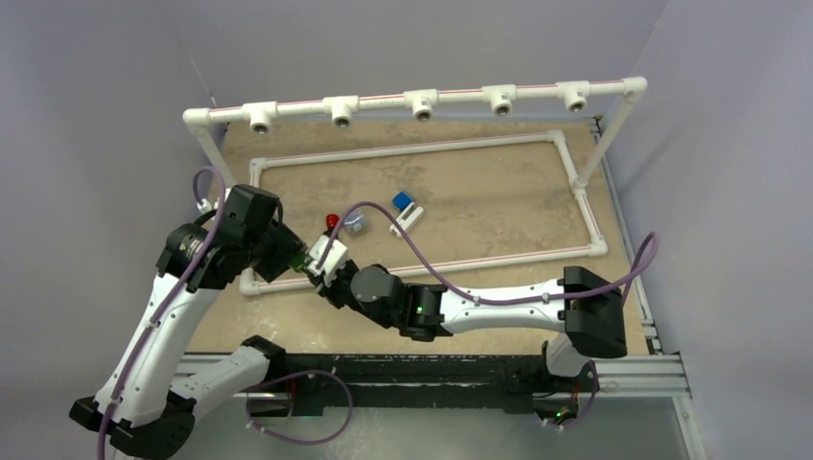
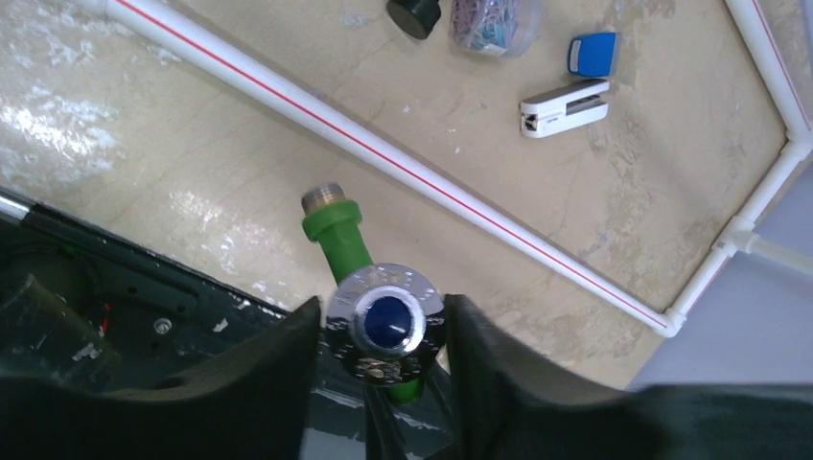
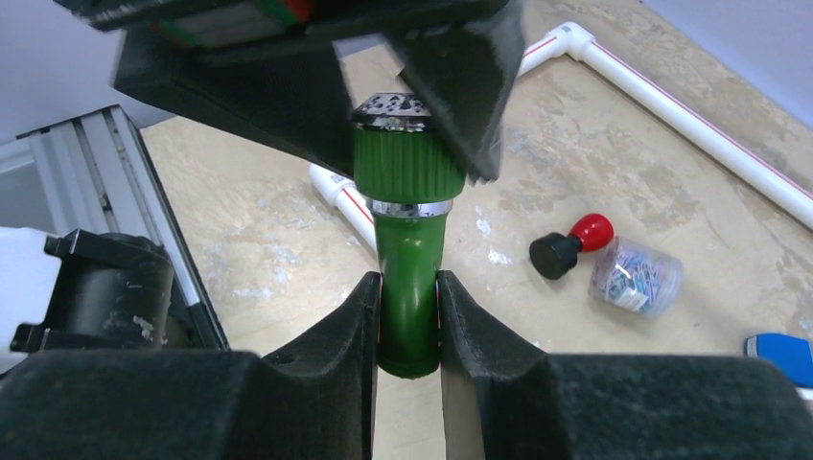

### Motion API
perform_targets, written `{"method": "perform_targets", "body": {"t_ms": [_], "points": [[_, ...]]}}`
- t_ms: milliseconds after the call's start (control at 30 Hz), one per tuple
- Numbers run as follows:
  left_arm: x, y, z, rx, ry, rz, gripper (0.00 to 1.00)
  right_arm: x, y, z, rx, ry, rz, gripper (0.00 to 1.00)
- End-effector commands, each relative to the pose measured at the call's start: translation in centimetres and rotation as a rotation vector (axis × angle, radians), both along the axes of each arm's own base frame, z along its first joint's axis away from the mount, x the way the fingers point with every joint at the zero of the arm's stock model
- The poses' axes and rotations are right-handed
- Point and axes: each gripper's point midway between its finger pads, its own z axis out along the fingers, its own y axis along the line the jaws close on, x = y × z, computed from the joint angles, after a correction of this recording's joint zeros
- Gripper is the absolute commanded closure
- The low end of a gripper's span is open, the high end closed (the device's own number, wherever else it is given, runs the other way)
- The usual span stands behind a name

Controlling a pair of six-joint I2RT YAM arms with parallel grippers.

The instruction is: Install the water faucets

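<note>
My right gripper [image 3: 409, 292] pinches the green faucet [image 3: 410, 235] by its body, and my left gripper [image 2: 383, 321] is opening around its knob. In the top view, left of centre, both nearly hide it.

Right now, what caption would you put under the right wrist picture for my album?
Right gripper clamps the green faucet as left gripper opens around its knob; black faucet lies beyond.

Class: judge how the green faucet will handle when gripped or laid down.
Likely stiff: the green faucet shows no bend in the right gripper. Its glossy round body might twist or slip. Its threaded side branch should stop rolling.
</note>
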Motion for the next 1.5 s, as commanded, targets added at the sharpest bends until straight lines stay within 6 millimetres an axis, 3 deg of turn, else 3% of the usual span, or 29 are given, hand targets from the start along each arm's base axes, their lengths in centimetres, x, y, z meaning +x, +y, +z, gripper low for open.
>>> {"method": "perform_targets", "body": {"t_ms": [0, 200, 400, 700, 933, 1467], "points": [[0.7, -0.6, 2.4, -0.048, -0.111, -0.033, 0.47, -0.2, -1.9, 2.5, 0.091, 0.030, -0.037, 1.00], [1.2, -1.6, 4.6, -0.092, -0.245, -0.122, 0.29, -0.8, -4.5, 2.0, 0.102, 0.068, -0.045, 1.00], [1.1, -3.3, 6.1, -0.128, -0.351, -0.271, 0.26, -1.8, -7.3, 2.1, 0.136, 0.119, -0.032, 1.00], [-0.6, -7.7, 7.9, -0.220, -0.541, -0.641, 0.23, -3.4, -11.0, 5.4, 0.291, 0.191, 0.060, 1.00], [-2.5, -8.7, 7.5, -0.254, -0.588, -0.770, 0.22, -2.4, -14.4, 8.9, 0.465, 0.307, 0.202, 1.00], [-6.0, -13.6, 7.2, -0.561, -0.628, -1.095, 0.22, -6.4, -16.6, 13.5, 0.716, 0.503, 0.524, 1.00]]}}
